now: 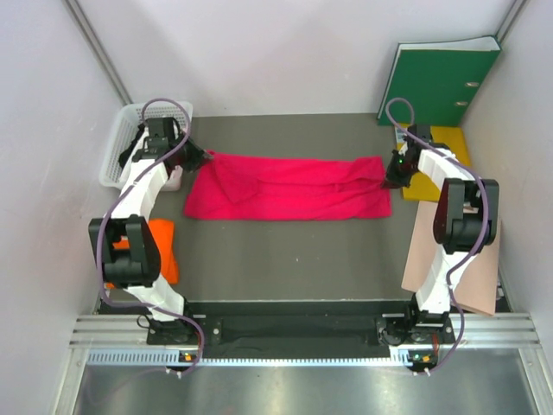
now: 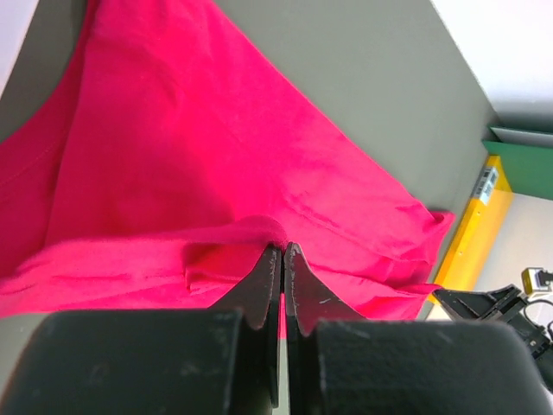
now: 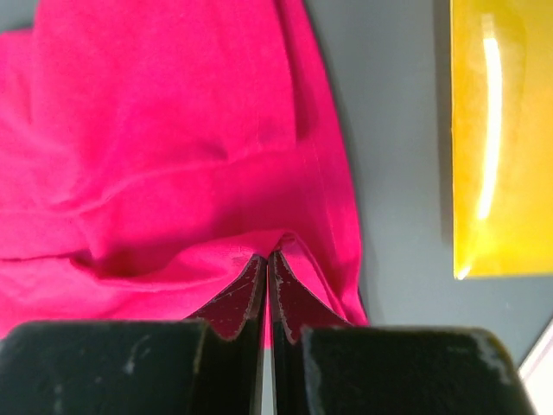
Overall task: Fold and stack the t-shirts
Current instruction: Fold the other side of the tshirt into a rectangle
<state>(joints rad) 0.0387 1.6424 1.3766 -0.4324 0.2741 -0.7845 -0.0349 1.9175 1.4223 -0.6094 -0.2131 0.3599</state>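
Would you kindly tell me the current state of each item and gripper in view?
magenta t-shirt: laid out as a long band, pinched at both ends
left gripper: shut on the magenta t-shirt
right gripper: shut on the magenta t-shirt
orange t-shirt: folded, beside the left arm
green binder: closed, standing upright

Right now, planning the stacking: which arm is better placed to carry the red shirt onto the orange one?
Left, probably: the orange shirt lies beside the left arm's base, and the left tool pinches the red shirt on that side. The right tool grips the opposite end.
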